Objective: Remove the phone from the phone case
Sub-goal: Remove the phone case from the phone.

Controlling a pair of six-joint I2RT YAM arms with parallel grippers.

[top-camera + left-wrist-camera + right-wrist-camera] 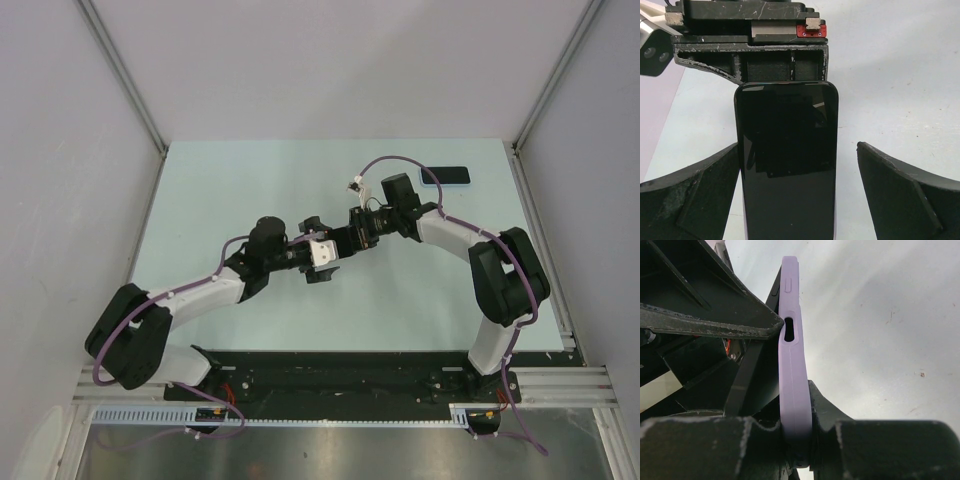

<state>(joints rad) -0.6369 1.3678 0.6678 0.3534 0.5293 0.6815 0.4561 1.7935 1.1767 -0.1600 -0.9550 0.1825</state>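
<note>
Left wrist view: left gripper [797, 147] spread wide, its fingers either side of the phone [786, 170] (clamping nothing). The phone's long axis runs straight on to the right gripper [799, 432], closed on the lilac phone case [791, 365] edge, mid-table between both arms.

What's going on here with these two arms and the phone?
The right gripper is shut on the edge of a lilac phone case, holding it above the table. The left gripper is wide open, with its fingers on either side of the black phone and not pinching it. The phone does not look free of the case yet, though how far out it is can't be told. A second dark, blue-edged slab lies at the table's far right.
</note>
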